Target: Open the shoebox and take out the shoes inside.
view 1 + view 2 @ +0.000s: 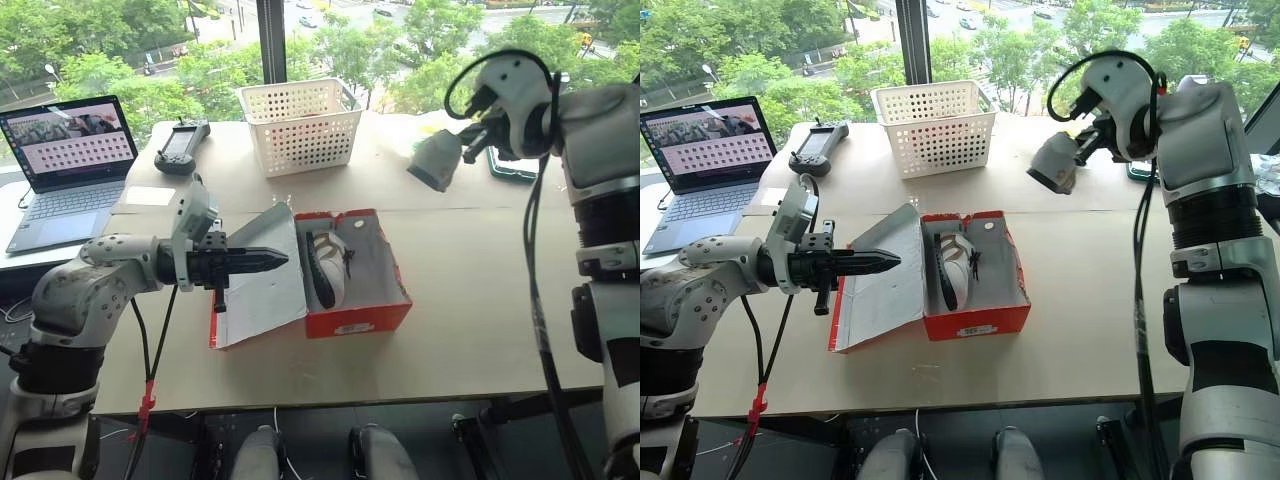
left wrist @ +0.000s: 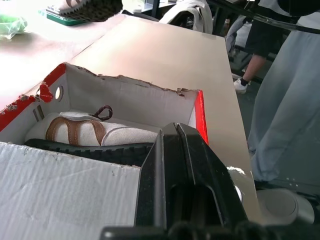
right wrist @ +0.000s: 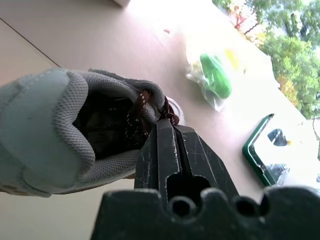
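Left end effector (image 1: 268,261) closed, empty, held over the opened lid of the shoebox (image 1: 350,316) at tabletop (image 1: 470,300) centre. One shoe (image 1: 328,262) left inside, on its side. Farther back, right end effector (image 3: 167,125) clamped on 2nd shoe (image 1: 436,160), prob. by tongue/laces, lifted above tabletop. Step: removal half done. Next: set shoe down on bare tabletop, then reach into box for the other.

Looks like an upper-floor office or robot lab setup: a big worktop (image 1: 470,300) pushed right against a window (image 1: 150,40) overlooking treetops and a street with cars, an open laptop (image 1: 68,165) showing a grid of thumbnails, and a handheld controller (image 1: 181,146) parked beside a white plastic basket (image 1: 300,125).
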